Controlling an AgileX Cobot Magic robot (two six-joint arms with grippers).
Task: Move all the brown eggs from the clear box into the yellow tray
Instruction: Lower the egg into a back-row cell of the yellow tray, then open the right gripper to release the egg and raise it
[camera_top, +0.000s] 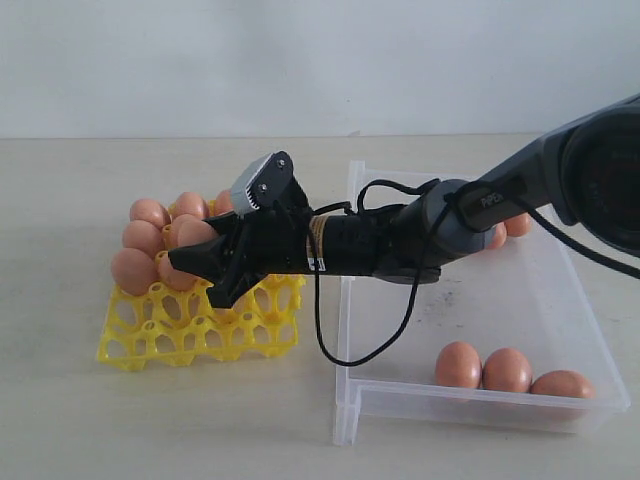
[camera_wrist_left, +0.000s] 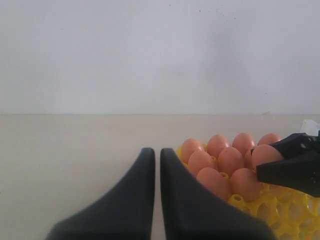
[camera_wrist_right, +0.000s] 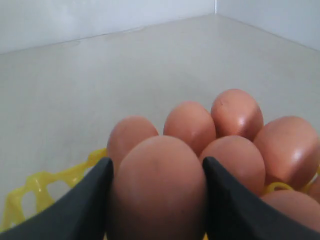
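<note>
Reaching across from the right in the exterior view, the right arm (camera_top: 400, 240) stretches low and almost level. The right tool (camera_top: 195, 278) is over the yellow tray (camera_top: 150, 345), among the filled cups, and three brown eggs (camera_top: 508, 370) lie by the near wall of the clear box (camera_top: 470, 408). In the left wrist view, the left tool (camera_wrist_left: 156, 152) has its fingers nearly together, gripping nothing, above the surface (camera_wrist_left: 75, 150) beside the tray. In the right wrist view, the right tool's fingers are spread around one brown egg (camera_wrist_right: 157, 190), pressing both of its sides.

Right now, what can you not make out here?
- Exterior view: the right arm hides middle cups of the yellow tray and far eggs in the clear box.
- Right wrist view: the gripped egg hides the cup under it.
- Left wrist view: the edge cuts off the tray.
</note>
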